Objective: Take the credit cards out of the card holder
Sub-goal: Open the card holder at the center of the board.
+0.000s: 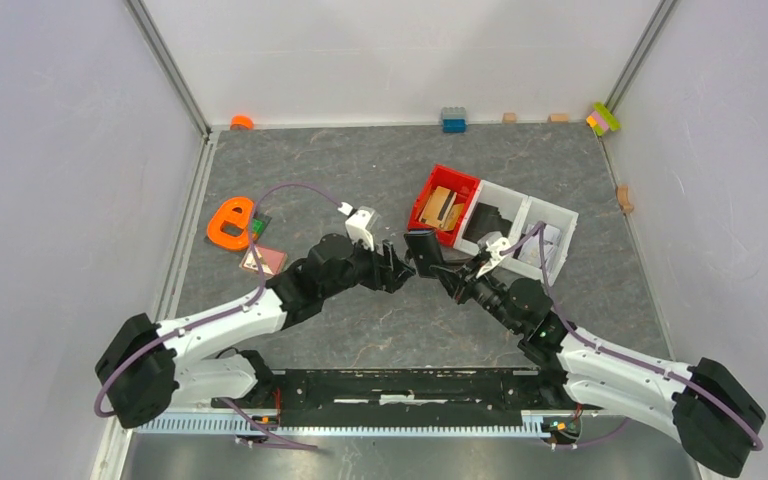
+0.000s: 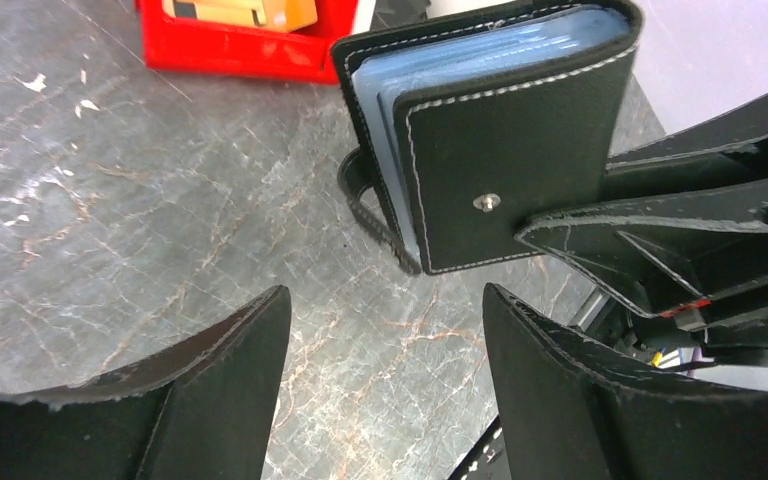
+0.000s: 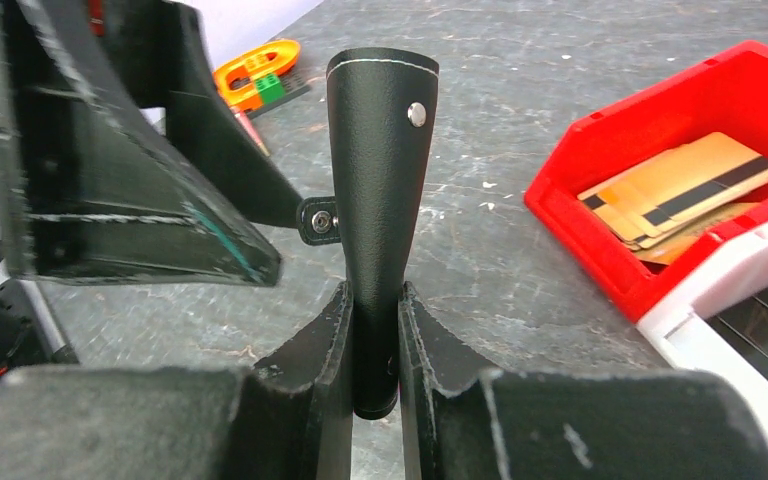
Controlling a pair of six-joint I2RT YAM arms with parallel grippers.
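Though pinched below, card holder (image 3: 380,170) (top free)

The card holder (image 2: 505,150) in the right hand (image 3: 375,300) is black with white stitching round the edge, a silver stud and pale blue sleeves inside. The left hand (image 2: 385,310) is black too, same as the right. The table (image 2: 110,200) under them is dark grey, marble-look, with whitish and tan veins. Off to the right hand's right there's a red bin (image 3: 605,255) with tan slabs (image 3: 680,185), black stripe on one, then a white bin (image 3: 750,260).
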